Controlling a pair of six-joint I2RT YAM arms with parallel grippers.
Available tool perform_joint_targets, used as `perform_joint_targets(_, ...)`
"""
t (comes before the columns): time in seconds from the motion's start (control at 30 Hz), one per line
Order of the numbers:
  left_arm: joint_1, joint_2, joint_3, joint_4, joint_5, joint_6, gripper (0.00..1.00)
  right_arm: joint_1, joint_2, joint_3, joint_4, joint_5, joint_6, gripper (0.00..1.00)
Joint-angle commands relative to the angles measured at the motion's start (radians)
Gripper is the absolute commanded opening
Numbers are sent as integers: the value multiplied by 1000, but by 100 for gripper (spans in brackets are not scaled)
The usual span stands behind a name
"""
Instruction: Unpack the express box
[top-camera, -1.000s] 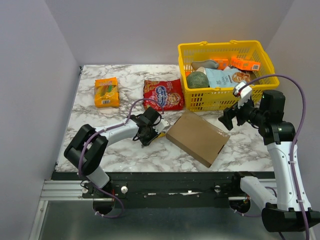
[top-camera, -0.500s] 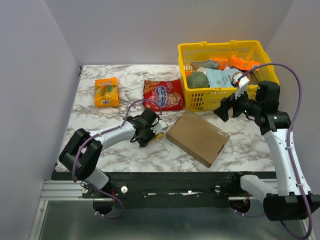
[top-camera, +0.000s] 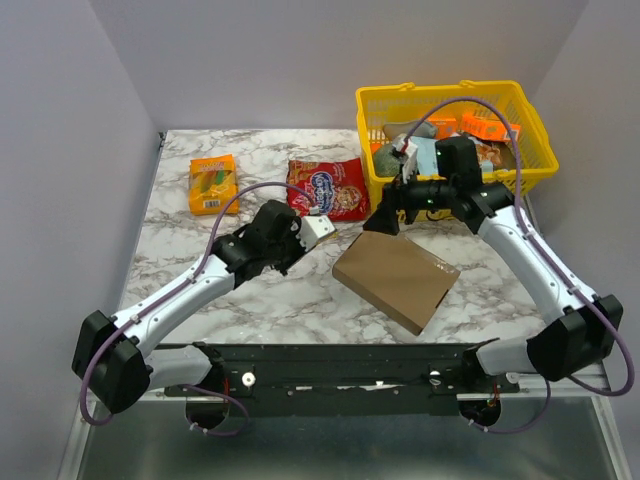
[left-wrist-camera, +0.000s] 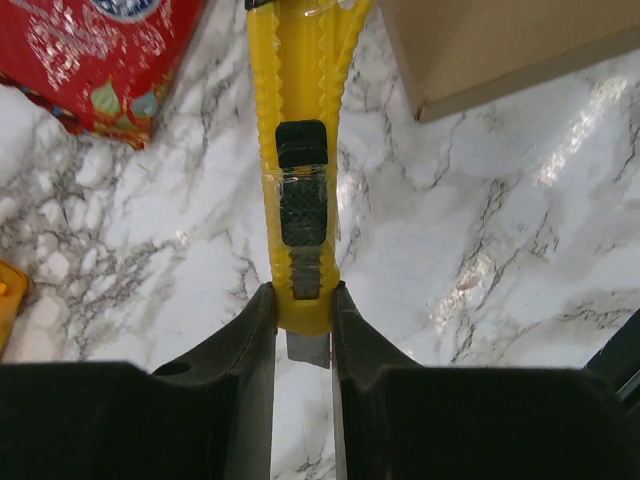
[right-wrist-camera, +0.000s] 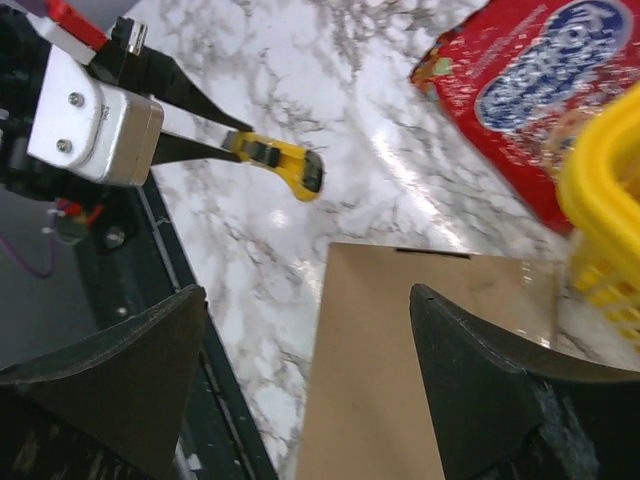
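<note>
Pale walls (top-camera: 250, 60) close in a marble bench (top-camera: 240, 300). The express box (top-camera: 396, 281) lies flat on it. Left of the box, the left tool (left-wrist-camera: 300, 300) clamps a yellow knife (left-wrist-camera: 300, 150). The right tool (right-wrist-camera: 305, 300) gapes wide over the box's far corner.

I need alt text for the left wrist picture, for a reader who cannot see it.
The left gripper clamps a yellow utility knife between its black jaws, and the knife points away over a white marble table. A corner of the brown express box lies at upper right, a red snack bag at upper left.
</note>
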Motion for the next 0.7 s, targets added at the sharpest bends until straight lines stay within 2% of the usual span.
perform_joint_targets(0.0,-26,9,90,68,48,29,0,65,74,32,104,-61,180,88)
perform_joint_targets(0.1,-47,20,104,94,5,32,0,99,132,64,109,-25,197,86)
perform_joint_targets(0.47,-54,13,140,101,19,1,0,126,229,121,135,-31,247,79)
perform_joint_targets(0.67,-52,16,151,122,31,-12,0,132,242,107,145,-24,251,69)
